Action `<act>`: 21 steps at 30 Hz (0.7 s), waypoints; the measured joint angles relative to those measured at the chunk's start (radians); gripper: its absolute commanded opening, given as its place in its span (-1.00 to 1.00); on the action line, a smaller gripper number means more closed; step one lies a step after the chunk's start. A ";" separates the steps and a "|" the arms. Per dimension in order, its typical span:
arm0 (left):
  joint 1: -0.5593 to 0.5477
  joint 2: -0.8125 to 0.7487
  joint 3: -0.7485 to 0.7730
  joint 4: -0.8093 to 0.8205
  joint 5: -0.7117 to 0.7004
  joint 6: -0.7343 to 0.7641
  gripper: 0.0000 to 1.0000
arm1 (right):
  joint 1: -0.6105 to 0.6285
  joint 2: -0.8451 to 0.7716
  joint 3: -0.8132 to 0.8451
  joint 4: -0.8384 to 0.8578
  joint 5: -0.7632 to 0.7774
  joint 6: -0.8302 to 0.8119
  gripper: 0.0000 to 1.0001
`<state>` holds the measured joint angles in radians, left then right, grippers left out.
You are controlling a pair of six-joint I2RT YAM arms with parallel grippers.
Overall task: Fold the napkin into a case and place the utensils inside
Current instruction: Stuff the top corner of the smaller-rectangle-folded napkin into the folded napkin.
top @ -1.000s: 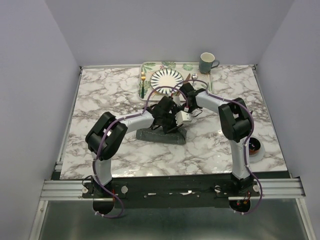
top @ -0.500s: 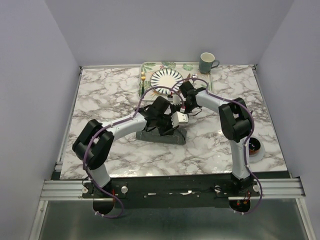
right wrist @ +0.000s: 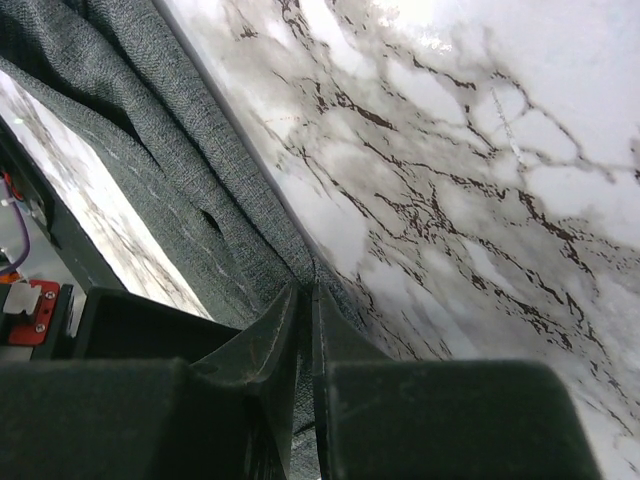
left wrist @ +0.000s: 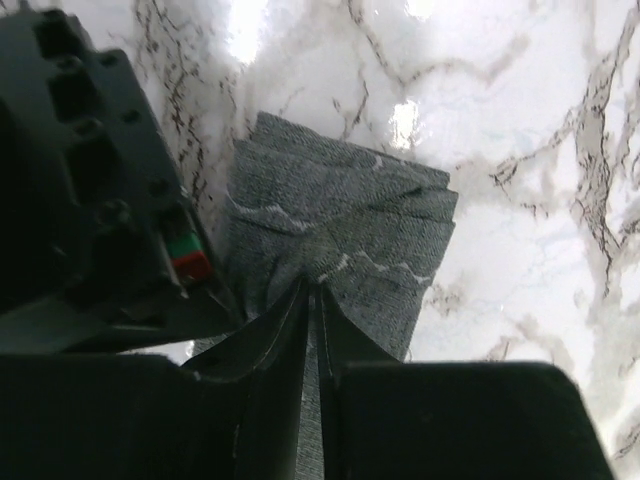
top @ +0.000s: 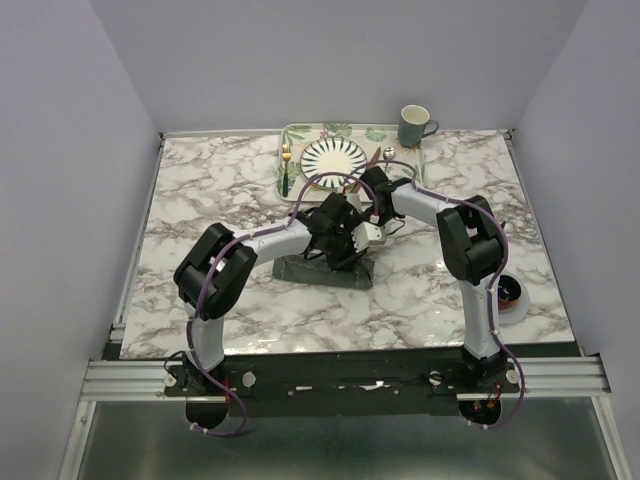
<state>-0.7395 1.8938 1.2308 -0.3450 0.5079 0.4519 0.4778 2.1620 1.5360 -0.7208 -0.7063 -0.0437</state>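
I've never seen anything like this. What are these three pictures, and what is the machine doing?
The machine is a left arm and a right arm bolted to the near edge of a marble table. The wide picture looks down from above and behind them; the other two come from cameras on each wrist. Each arm ends in a two-finger gripper. The left gripper and right gripper both pinch a folded grey napkin in the middle. At the far edge a tray carries a striped plate and a fork, with a mug at its corner.

Left arm (top: 272,241) and right arm (top: 425,204) bend inward, wrists close together, jaws closed.
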 measured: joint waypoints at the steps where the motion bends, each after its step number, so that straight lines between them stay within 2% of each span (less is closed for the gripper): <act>1: 0.000 0.004 0.007 0.001 0.000 0.000 -0.58 | 0.000 0.000 -0.002 0.002 0.000 0.000 -0.64; 11: 0.000 0.023 0.008 0.015 0.001 0.004 -0.60 | -0.003 -0.006 0.003 -0.006 -0.005 0.021 -0.45; 16: 0.000 0.020 -0.005 0.033 0.002 0.004 -0.62 | -0.046 -0.026 0.044 -0.056 -0.017 0.028 -0.48; 18: 0.000 0.018 -0.009 0.039 0.002 0.003 -0.62 | -0.079 -0.058 0.043 -0.077 -0.020 0.029 -0.55; 21: 0.000 0.016 -0.014 0.047 0.003 0.003 -0.62 | -0.119 -0.139 -0.014 -0.091 -0.019 0.031 -0.61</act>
<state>-0.7399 1.9095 1.2167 -0.2981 0.5106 0.4549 0.3588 2.0232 1.5215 -0.8116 -0.7258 -0.0128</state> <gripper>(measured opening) 0.194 0.226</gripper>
